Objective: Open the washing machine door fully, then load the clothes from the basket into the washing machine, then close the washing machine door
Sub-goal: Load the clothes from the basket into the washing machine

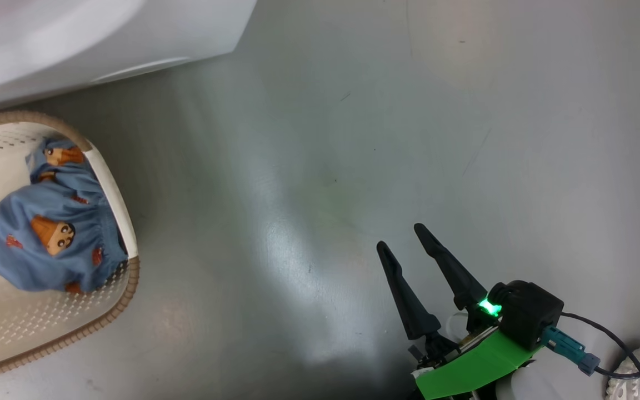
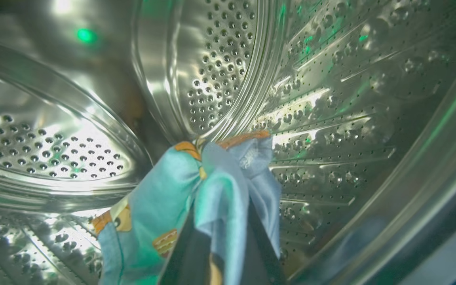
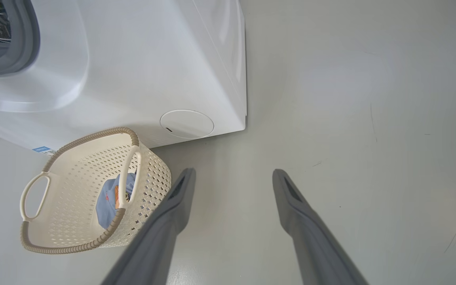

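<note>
My left gripper [image 2: 223, 198] is inside the washing machine's steel drum [image 2: 220, 67], shut on one of the clothes [image 2: 156, 202], a blue garment with orange-brown print that drapes over its dark fingers. A second blue garment [image 1: 53, 233] lies in the cream basket [image 1: 123, 211] on the floor beside the white washing machine [image 1: 103, 39]. In the right wrist view the basket [image 3: 149, 174] stands in front of the washing machine [image 3: 141, 59], with that garment [image 3: 107, 200] inside. My right gripper [image 1: 403, 240] hangs open and empty over bare floor, right of the basket. The washing machine door is out of view.
Grey floor [image 1: 353, 139] stretches right of the machine and basket. The machine's round white cap [image 3: 187, 123] sits low on its front, just behind the basket. A grey rubber seal [image 3: 26, 43] rims the opening. Cables [image 1: 609, 333] trail at my right wrist.
</note>
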Controlling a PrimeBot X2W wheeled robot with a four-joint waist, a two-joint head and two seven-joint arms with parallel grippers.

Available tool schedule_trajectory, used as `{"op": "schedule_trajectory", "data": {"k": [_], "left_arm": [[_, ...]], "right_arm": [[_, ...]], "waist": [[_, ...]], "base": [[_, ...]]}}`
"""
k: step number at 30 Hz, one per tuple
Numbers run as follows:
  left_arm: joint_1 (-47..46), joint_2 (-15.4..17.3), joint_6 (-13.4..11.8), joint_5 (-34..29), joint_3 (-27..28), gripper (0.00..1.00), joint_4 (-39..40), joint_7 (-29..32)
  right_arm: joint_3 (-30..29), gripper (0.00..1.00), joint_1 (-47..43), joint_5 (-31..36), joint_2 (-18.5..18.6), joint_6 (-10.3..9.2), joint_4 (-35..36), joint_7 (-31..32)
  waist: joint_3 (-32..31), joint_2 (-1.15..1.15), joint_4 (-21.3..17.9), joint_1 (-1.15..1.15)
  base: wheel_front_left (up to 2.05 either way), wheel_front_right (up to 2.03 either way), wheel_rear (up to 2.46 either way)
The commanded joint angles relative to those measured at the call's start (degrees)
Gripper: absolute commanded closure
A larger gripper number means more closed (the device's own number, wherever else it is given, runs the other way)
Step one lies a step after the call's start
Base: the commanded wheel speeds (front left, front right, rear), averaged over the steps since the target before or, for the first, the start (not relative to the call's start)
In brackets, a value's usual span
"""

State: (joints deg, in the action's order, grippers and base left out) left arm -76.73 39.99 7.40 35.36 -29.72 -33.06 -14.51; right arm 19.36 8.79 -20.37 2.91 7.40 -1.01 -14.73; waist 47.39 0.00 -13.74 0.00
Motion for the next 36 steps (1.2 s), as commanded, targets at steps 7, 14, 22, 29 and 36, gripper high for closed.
{"op": "schedule_trajectory", "data": {"k": [7, 14, 22, 29, 36], "left_arm": [[-2.33, 4.68, 0.08, 4.87, -2.1, 0.57, -1.87, 1.78], [-3.45, 4.1, 0.08, 5.06, -2.99, 0.0, -4.7, 0.84], [-1.79, 0.87, -0.26, 5.85, -3.1, 0.0, -7.32, 0.09], [0.02, -1.14, -0.79, 5.68, -2.81, 0.0, -7.24, -0.3], [3.74, -3.52, -1.27, 6.19, -1.09, 0.0, -5.58, -0.46]], "right_arm": [[1.65, 0.0, -1.27, -0.41, -0.03, 0.09, 0.68, -0.27], [0.63, 0.0, -0.8, -0.19, -0.03, 0.09, 0.42, -0.27], [-0.78, 0.0, -0.07, 0.13, -0.03, 0.09, -0.38, -0.27], [-1.79, 0.0, 0.6, 0.59, -0.03, 0.09, -1.1, -0.27], [-3.14, 0.0, 1.17, 0.75, -0.03, 0.09, -1.89, -0.27]], "waist": [[-0.13, 0.0, 0.26, 0.0], [-0.69, 0.0, 1.33, 0.0], [-3.47, 0.0, 3.86, 0.0], [-5.27, 0.0, 5.69, 0.0], [-7.09, 0.0, 7.89, 0.0]], "base": [[0.0, 0.0, 0.0], [0.0, 0.0, 0.0], [0.0, 0.0, 0.0], [0.0, 0.0, 0.0], [0.0, 0.0, 0.0]]}}
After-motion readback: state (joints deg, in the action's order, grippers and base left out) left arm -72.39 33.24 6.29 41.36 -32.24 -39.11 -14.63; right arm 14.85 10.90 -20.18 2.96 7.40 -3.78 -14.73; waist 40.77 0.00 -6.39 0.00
